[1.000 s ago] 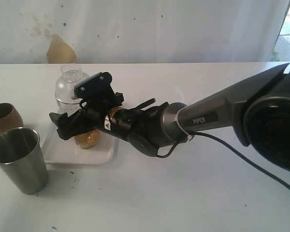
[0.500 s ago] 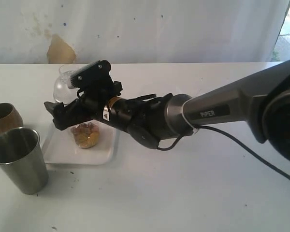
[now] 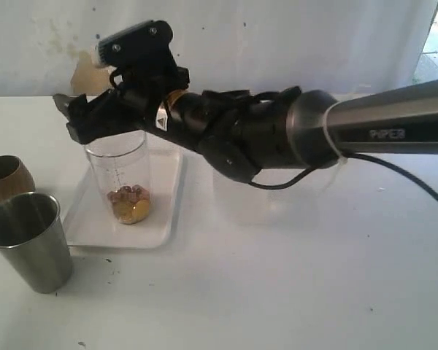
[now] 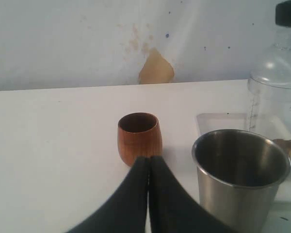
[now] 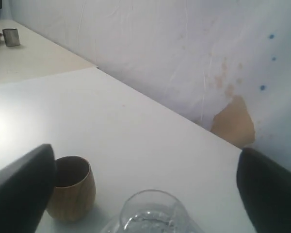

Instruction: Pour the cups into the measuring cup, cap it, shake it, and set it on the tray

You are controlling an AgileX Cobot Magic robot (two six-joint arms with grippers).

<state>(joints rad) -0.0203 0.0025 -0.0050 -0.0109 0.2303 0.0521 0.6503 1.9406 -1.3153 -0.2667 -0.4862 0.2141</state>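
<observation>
The clear measuring cup (image 3: 118, 171) stands upright on the white tray (image 3: 160, 219), with brown and yellow bits in its bottom and a clear domed lid (image 4: 281, 53) on top. My right gripper (image 3: 77, 117) hangs open just above it, touching nothing; its dark fingers (image 5: 19, 189) spread wide over the lid (image 5: 153, 213). The steel tumbler (image 3: 29, 237) and brown cup (image 3: 6, 179) stand left of the tray. My left gripper (image 4: 149, 158) is shut and empty, well above the table before the brown cup (image 4: 139, 138) and beside the tumbler (image 4: 240, 179). It is out of the exterior view.
The right arm (image 3: 336, 135) stretches across the table from the right, its black cable (image 3: 401, 179) trailing behind. A pale wall with a tan patch (image 3: 91, 73) runs along the table's far edge.
My right gripper, which was around the measuring cup's middle, has risen clear above it and stays open. The cup remains standing on the tray.
</observation>
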